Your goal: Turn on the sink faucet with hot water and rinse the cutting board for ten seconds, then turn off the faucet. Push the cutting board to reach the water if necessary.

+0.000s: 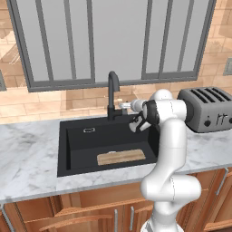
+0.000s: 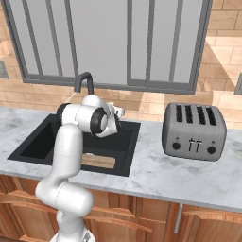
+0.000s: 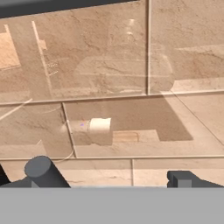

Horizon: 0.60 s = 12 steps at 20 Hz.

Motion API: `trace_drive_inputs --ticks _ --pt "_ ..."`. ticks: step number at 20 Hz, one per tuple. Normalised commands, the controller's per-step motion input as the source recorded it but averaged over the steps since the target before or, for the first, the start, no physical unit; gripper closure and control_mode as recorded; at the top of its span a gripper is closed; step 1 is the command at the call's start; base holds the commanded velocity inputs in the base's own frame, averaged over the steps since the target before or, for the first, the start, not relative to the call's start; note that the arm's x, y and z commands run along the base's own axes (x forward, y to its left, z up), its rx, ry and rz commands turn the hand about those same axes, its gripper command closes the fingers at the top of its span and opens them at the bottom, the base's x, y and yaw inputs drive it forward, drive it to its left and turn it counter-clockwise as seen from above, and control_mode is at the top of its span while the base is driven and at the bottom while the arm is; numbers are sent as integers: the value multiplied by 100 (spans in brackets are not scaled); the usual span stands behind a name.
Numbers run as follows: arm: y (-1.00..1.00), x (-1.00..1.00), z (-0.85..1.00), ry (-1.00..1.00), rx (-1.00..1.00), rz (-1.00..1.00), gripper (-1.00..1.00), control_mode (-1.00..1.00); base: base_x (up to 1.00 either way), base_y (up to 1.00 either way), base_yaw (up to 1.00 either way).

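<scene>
gripper (image 1: 125,106): beside the sink faucet (image 1: 112,93), jaws' spread unclear
cutting board (image 1: 121,157): left end hidden by arm in right base view

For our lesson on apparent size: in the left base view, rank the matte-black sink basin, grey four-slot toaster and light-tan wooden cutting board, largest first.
1. Matte-black sink basin
2. Grey four-slot toaster, though nearness to the camera may flatter it
3. Light-tan wooden cutting board
</scene>
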Motion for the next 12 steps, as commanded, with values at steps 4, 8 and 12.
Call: trace_drive_inputs --ticks 4,8,12 --pt "-36 -3 0 0 0 0 -100 -100 0 0 0" --pt "-46 -5 0 0 0 0 -100 -100 0 0 0" --pt "-51 -10 0 0 0 0 -100 -100 0 0 0"
